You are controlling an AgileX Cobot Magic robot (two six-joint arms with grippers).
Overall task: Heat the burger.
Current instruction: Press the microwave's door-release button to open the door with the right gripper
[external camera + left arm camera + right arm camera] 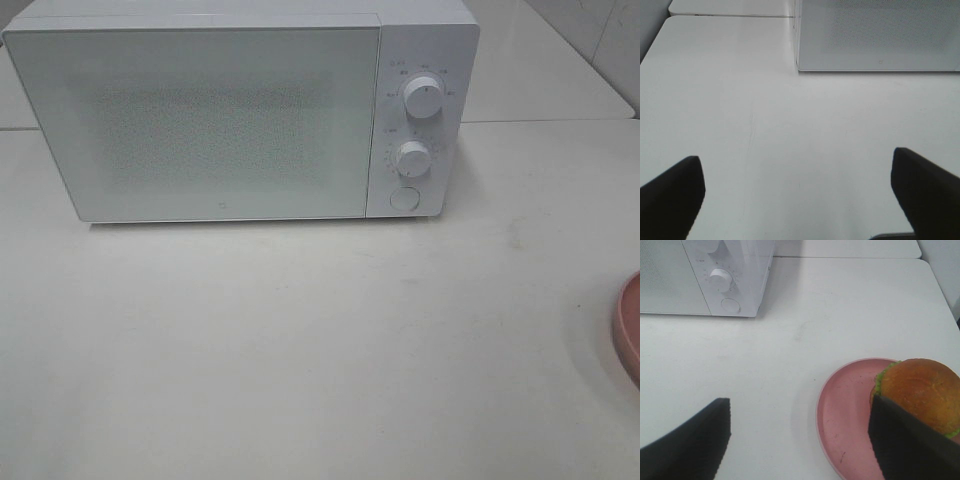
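We are holding the left hand (pixel 796 155) wide, its two dark fingers spread over bare surface (pixel 790 115) and gripping nothing. We are holding the right hand (pixel 799 401) wide too, and it is also empty. The burger (pixel 922 387) is sitting on the pink plate (pixel 845 410) on the right side of the surface, well apart from the microwave (pixel 200 110). In the right wrist view one finger is crossing in front of the bun, and we cannot tell whether it is touching. From the high camera only the plate's rim is showing at the right edge; the burger is out of that view.

Farther off, the microwave is standing at the back of the surface with its door (pixel 190 120) shut. On its right panel two dials (pixel 424 97) are sitting one above the other, with a round button (pixel 404 197) beneath them.

We are judging that nothing of the task is done yet and that opening the door is coming first. To do it well, we are planning to press squarely on the round button, which we take to be the door release, with one fingertip of the right hand, while leaving the left hand clear of the door's swing. We are also minding the plate: carrying it level by the rim should stop the tall burger toppling.
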